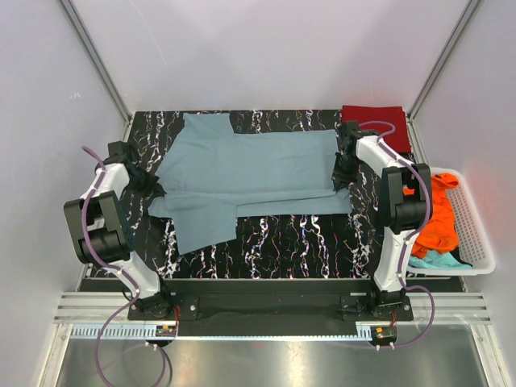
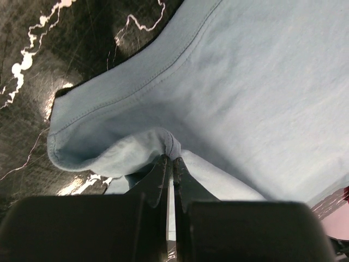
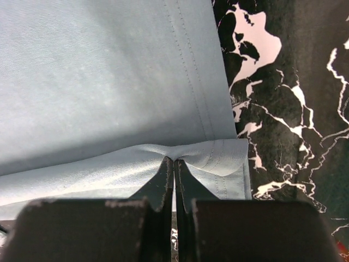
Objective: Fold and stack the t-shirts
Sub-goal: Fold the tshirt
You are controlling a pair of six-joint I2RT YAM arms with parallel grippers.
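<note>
A dusty grey-blue t-shirt [image 1: 258,169] lies spread across the black marbled table, a ridge of cloth pinched up behind its near long edge. My left gripper [image 1: 156,187] [image 2: 172,159] is shut on a pinch of that shirt at its left end, near a sleeve. At the shirt's right end, by the hem corner [image 3: 232,158], my right gripper [image 1: 343,179] [image 3: 173,159] is shut on the ridge. A folded dark red t-shirt [image 1: 376,122] rests at the back right corner. The bright orange t-shirt [image 1: 435,222] and the teal t-shirt [image 1: 435,260] sit in the basket.
A white slatted basket [image 1: 476,230] stands off the table's right edge, beside the right arm. Grey walls close in the left, back and right sides. Bare marbled table [image 1: 298,242] shows in front of the shirt.
</note>
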